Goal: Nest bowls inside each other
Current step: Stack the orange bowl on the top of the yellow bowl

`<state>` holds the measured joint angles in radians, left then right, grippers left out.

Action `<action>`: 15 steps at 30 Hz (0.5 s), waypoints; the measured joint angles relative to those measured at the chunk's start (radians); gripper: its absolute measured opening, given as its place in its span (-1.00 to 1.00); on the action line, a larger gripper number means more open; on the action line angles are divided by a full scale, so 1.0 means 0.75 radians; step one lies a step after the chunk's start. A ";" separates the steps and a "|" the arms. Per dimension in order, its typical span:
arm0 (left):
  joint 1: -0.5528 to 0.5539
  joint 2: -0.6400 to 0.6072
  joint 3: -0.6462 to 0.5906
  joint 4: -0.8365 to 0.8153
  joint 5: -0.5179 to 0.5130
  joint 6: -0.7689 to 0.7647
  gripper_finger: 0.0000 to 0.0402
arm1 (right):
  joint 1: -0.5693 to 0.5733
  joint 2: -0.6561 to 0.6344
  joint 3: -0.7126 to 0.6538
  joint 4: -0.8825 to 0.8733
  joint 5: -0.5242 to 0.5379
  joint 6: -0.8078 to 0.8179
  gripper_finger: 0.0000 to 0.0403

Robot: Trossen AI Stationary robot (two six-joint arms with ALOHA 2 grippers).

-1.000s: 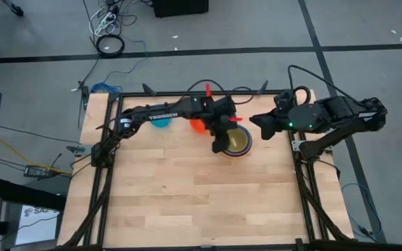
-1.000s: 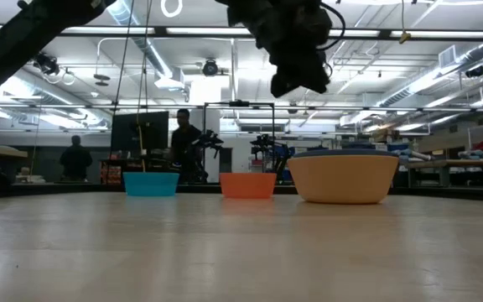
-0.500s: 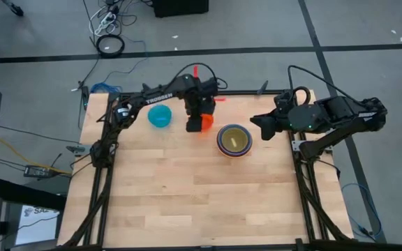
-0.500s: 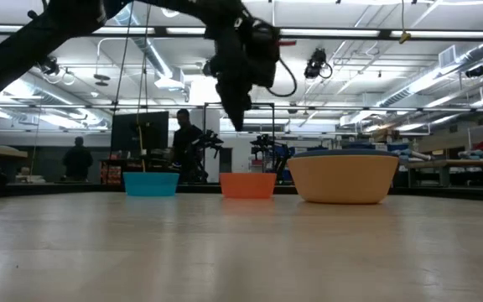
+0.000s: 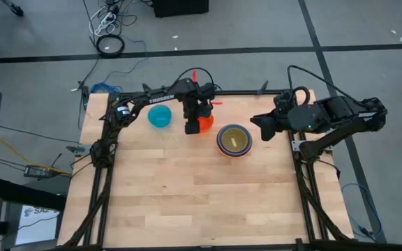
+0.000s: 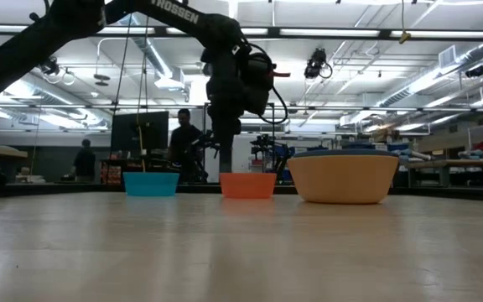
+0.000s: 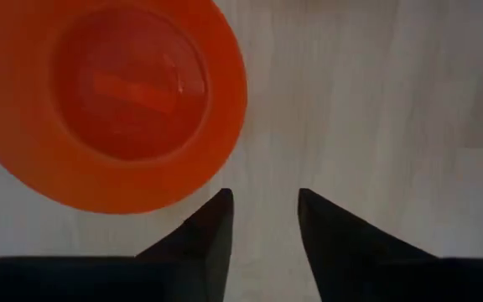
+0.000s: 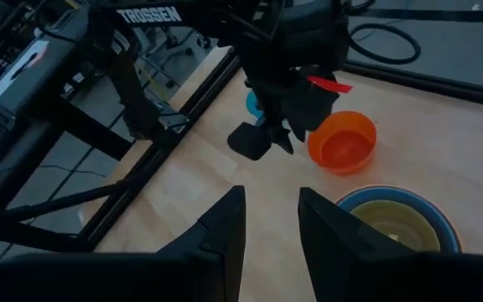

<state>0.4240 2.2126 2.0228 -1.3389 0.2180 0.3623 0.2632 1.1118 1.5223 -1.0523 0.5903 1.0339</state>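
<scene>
The red-orange bowl (image 5: 206, 124) stands on its base at the table's far middle, with the cyan bowl (image 5: 160, 116) to its left. On its right is a nest of bowls (image 5: 234, 140): yellow inside, blue rim, large orange outside (image 6: 343, 178). My left gripper (image 7: 264, 210) points down just off the red-orange bowl's (image 7: 116, 101) left rim. It is open, with only bare table between its fingers. My right gripper (image 8: 271, 214) hangs open and high at the table's right side, holding nothing.
The wooden table top (image 5: 187, 195) stretches from the bowls to the near edge. A dark frame (image 5: 100, 181) runs along the table's sides. People and equipment (image 6: 183, 143) show in the room beyond the far edge.
My left gripper has gone from above the nest of bowls toward the table's left. It has come down beside the red-orange bowl and has tipped to point more steeply down. The bowls have stayed where they were.
</scene>
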 joint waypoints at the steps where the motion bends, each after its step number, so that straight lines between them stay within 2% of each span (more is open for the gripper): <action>1: 0.000 0.001 0.000 0.017 -0.004 0.001 -0.22 | -0.003 0.000 0.000 0.000 0.000 -0.004 -0.50; 4: 0.001 0.001 0.000 0.052 -0.030 0.039 -0.10 | -0.007 0.000 0.000 0.000 0.000 -0.008 -0.50; 7: -0.005 0.001 0.000 0.108 -0.031 0.185 -0.04 | -0.007 0.000 0.000 -0.001 0.000 -0.008 -0.50; 10: -0.016 0.002 0.000 0.150 -0.035 0.323 -0.04 | -0.007 0.000 0.000 -0.001 0.000 -0.008 -0.50; 15: -0.017 0.002 0.000 0.154 -0.011 0.342 -0.06 | -0.007 0.000 0.000 -0.001 0.001 -0.008 -0.50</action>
<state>0.4114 2.2143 2.0228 -1.2236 0.2099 0.6190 0.2581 1.1118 1.5223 -1.0531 0.5908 1.0283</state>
